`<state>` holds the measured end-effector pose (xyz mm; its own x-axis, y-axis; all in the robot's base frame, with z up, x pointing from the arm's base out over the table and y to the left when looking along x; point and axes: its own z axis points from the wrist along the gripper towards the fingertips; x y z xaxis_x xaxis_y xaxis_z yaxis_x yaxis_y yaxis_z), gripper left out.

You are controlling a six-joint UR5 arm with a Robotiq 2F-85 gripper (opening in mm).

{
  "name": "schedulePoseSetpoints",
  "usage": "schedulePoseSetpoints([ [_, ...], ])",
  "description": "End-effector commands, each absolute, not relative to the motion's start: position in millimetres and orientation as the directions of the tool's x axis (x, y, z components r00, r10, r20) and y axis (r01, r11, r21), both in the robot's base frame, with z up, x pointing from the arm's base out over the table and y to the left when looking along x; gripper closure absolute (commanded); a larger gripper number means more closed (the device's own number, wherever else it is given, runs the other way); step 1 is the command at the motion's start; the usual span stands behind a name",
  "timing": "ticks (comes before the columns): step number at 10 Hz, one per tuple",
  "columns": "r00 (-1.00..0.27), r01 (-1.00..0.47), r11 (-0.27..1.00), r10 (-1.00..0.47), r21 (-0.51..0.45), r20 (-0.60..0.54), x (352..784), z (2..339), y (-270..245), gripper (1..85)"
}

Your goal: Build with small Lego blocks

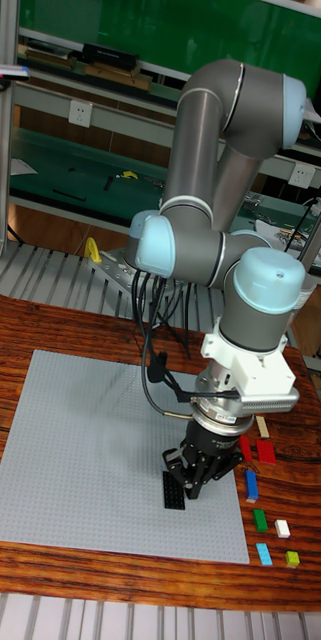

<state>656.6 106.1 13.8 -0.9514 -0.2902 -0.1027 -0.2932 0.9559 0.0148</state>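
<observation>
A black brick [173, 490] is lying on the grey baseplate [80, 450], low and right of centre in the frame, just beside the end effector [185, 480]. If pressed off the studs, it could tilt or slip free. Loose bricks are lying at lower right on the bench [40, 320]: two red [266, 452], two blue [251, 486], and one each of green [260, 518], white [282, 528], lime [292, 559] and tan [262, 427].
</observation>
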Motion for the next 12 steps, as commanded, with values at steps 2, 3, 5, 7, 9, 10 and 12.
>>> schedulePoseSetpoints([
  [2, -0.956, -0.271, 0.961, -0.262, 0.058, -0.129, 650.6, 10.6, 112.7, 84.3],
  [3, -0.964, -0.237, 0.971, -0.230, 0.041, -0.130, 652.7, 10.4, 107.6, 84.3],
  [5, -0.972, -0.192, 0.981, -0.191, -0.006, -0.136, 657.1, 10.3, 94.5, 84.3],
  [7, -0.974, -0.197, 0.980, -0.198, -0.024, -0.113, 652.4, 9.7, 89.0, 84.3],
  [9, -0.975, -0.199, 0.980, -0.199, -0.014, -0.103, 649.6, 11.0, 88.7, 84.3],
  [10, -0.975, -0.197, 0.980, -0.197, -0.011, -0.103, 650.1, 11.1, 89.5, 84.3],
  [12, -0.975, -0.196, 0.981, -0.195, -0.006, -0.104, 652.0, 12.4, 90.4, 84.3],
])
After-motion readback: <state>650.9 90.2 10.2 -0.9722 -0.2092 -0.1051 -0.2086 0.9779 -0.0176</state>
